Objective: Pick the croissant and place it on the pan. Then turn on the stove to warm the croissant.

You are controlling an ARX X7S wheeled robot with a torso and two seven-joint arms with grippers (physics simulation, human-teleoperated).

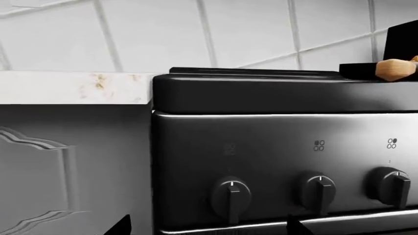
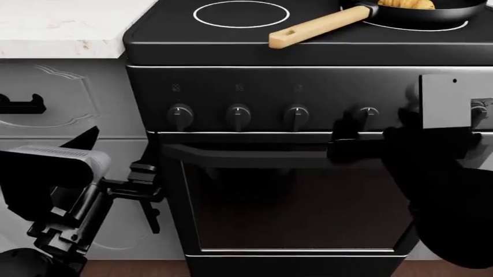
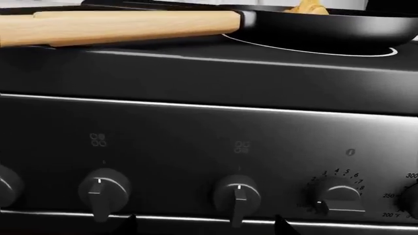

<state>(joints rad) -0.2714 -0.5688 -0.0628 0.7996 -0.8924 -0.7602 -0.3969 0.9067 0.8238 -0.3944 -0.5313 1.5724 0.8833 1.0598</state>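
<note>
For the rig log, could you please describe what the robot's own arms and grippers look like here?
In the head view the left arm is mostly black, with a light grey ribbed housing on top and a black bracket-like left gripper. The right arm is a bulky matte black mass bearing a flat grey rectangular plate. No cables or markings are discernible; the right gripper cannot be made out.
</note>
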